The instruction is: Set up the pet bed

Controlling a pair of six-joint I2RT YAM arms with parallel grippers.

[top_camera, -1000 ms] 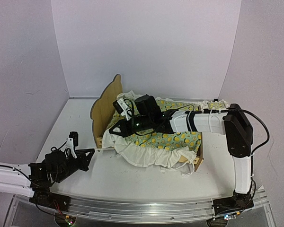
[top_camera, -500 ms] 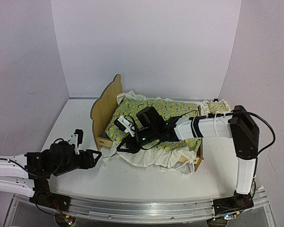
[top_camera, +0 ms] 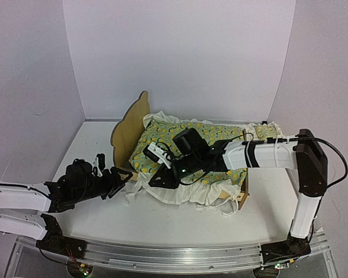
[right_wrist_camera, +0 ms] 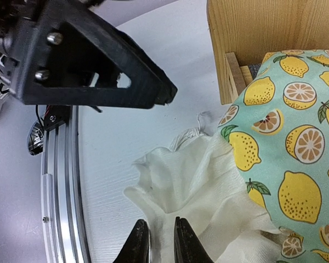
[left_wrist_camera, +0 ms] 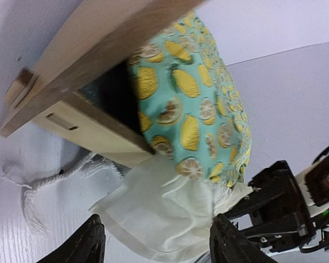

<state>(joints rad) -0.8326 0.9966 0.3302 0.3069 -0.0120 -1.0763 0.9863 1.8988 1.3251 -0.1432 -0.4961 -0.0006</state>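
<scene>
Right wrist view: right gripper (right_wrist_camera: 159,244) is slightly open at the blanket ruffle (right_wrist_camera: 197,181); left gripper (left_wrist_camera: 156,230) gapes wide beside the pet bed (left_wrist_camera: 93,131).

Plenty of bare surface (top_camera: 185,223) lay along the near side, and a free strip ran left of the headboard (top_camera: 127,127). The near-left corner of the bed (top_camera: 242,198) was crowded: left gripper (top_camera: 124,176) and right gripper (top_camera: 155,182) sat close together, with the blanket (top_camera: 185,194) ruffle spilling between them. The right arm (top_camera: 261,155) barred the way over the top.
</scene>
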